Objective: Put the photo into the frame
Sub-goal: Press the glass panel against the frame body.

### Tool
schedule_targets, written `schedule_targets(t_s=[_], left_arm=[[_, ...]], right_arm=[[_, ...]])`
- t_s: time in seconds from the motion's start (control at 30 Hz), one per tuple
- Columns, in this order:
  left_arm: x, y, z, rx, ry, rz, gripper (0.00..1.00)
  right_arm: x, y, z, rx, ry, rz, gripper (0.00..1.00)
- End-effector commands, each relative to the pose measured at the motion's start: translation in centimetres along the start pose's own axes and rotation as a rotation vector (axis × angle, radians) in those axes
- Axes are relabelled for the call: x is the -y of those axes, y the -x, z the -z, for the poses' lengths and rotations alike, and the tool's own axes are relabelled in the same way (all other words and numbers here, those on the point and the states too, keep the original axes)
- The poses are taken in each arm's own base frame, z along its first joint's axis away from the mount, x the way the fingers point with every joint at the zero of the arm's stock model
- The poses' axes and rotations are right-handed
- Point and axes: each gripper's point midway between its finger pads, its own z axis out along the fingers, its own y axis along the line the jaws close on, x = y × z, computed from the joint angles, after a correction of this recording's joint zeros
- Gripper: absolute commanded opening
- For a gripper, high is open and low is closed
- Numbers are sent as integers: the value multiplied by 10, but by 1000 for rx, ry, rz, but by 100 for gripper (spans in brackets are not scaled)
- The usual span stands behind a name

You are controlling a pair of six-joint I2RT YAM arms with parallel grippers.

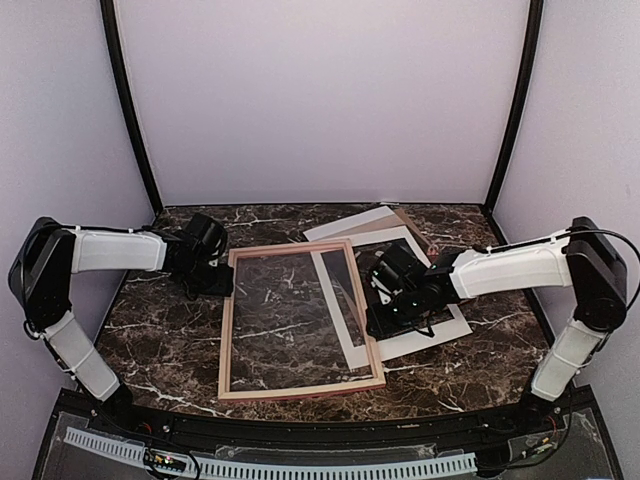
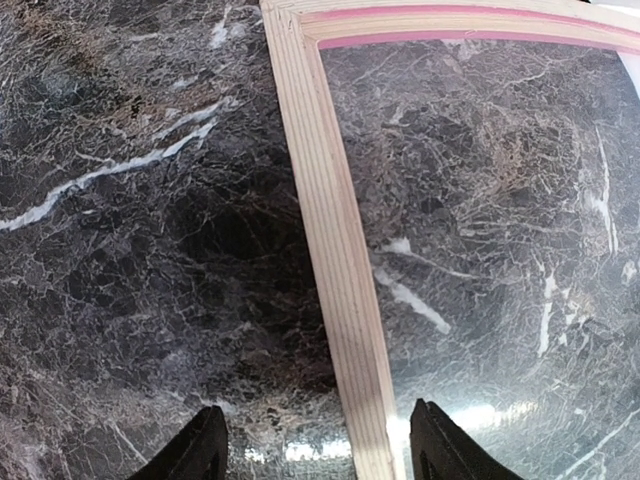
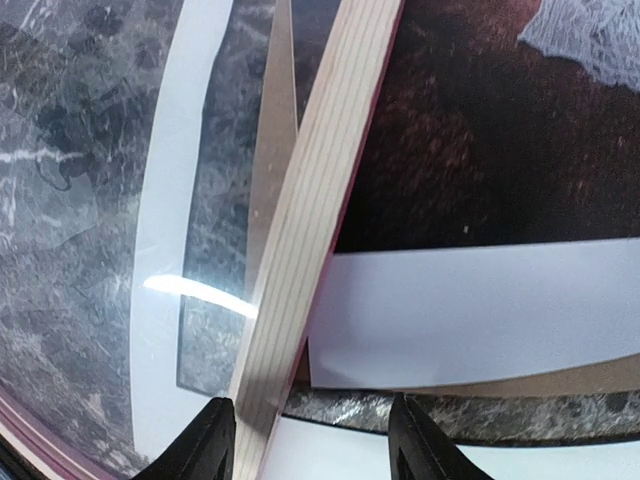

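light: soft, even, from above; overhead view moderately bright | glare: white streak just inside the frame [image 3: 300, 250] in my right wrist view, pale sheen beside its rail in my left | shadow: dark blot on the table [image 2: 120, 300] left of that rail | blur: right close-up soft | distortion: corner posts [image 1: 130, 110] behind the frame bow outward

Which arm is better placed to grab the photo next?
Right, likely. The right gripper hangs open over the photo at the frame's edge; the left gripper straddles the frame's opposite rail, far from it.
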Motion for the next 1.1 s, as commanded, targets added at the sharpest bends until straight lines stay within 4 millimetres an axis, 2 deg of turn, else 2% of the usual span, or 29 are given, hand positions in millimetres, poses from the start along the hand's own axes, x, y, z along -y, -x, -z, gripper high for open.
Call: schedule_targets(t_s=[0.0,0.13,0.3,0.8,0.9,1.07], left_arm=[[-2,-1,8,13,-13,21,65],[-2,-1,7,14,-15,24,65],[-2,-3,6,7,-14,24,66],[-1,-5,1,-3,-16,25,66],[-1,-5,1,-2,-14,25,66],[-2,-8,0,-6,-13,24,66]], right_arm=[[-4,-11,5,25,4,-33,53],[-7,-26,1,-3,4,-30,52],[-15,-35,-1,-19,10,-16,52],[-33,-27,19,41,98,-89,53],[-37,-29,21,38,113,-96,54],[-39,-44,16,4,99,-90,54]])
